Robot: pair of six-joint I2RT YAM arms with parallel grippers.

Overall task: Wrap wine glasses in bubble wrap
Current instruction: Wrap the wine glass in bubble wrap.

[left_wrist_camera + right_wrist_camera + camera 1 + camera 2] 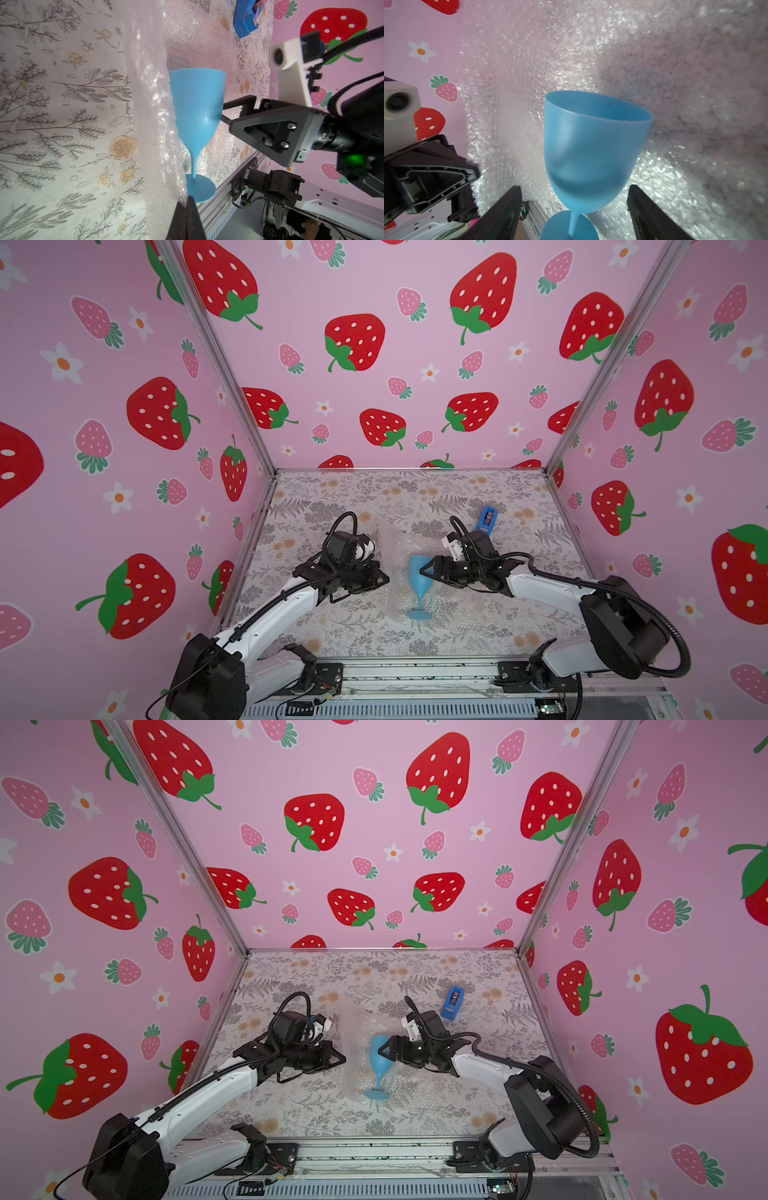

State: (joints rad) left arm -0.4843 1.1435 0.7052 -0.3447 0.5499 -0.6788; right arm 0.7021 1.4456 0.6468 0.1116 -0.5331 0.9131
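Observation:
The light-blue wine glass (419,578) (379,1057) stands on its round foot in the middle of the table, on the bubble wrap (398,602) (675,83). My left gripper (188,200) (385,578) is shut on the wrap's near-left edge. The pinched edge rises as a clear wall beside the glass (197,108). My right gripper (574,187) (424,571) is open, its fingers on either side of the lower bowl (591,149). A small gap shows at one finger. The wrap's far part lies flat behind the glass.
A darker blue tape dispenser (486,519) (453,1002) (247,18) stands behind the right arm, toward the back right. The floral tabletop (357,497) is walled by strawberry-print panels on three sides. A metal rail (415,672) runs along the front edge.

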